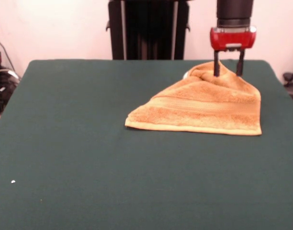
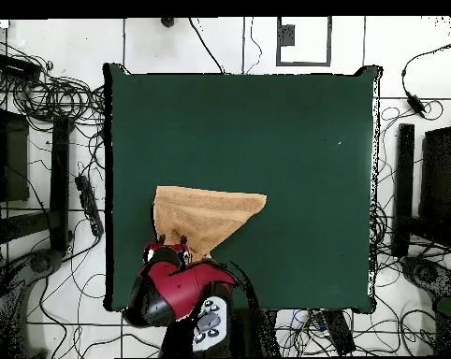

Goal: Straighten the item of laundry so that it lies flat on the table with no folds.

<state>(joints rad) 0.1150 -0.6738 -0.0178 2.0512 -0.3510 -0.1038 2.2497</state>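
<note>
The table (image 1: pixel 79 158) is big and has a dark green top that looks soft and fuzzy, like felt. Its left part is bare, apart from one tiny white speck (image 1: pixel 13 181) near the front left side.

Further to the right lies the towel (image 1: pixel 204 108). It is golden-tan and fluffy, with little loops like a bath towel. It is not flat. It is folded over into a shape like a triangle, with one pointy corner to the left and a long straight edge along the front. A smoother woven stripe (image 1: pixel 194 101) runs across it. The back of the towel is bunched up into a small lumpy hill.

Right at that hill is the gripper (image 1: pixel 228 69). It has a shiny red body and two thin black fingers (image 1: pixel 216 67) that point down at a slight slant. The fingers stand a little apart, and the top of the bunched cloth sits below them. Both fingers hover above the cloth. They are not squeezing the towel.

From above, the towel also looks like a triangle, lying close to one side of the table and just by the red arm (image 2: pixel 178 290).
</note>
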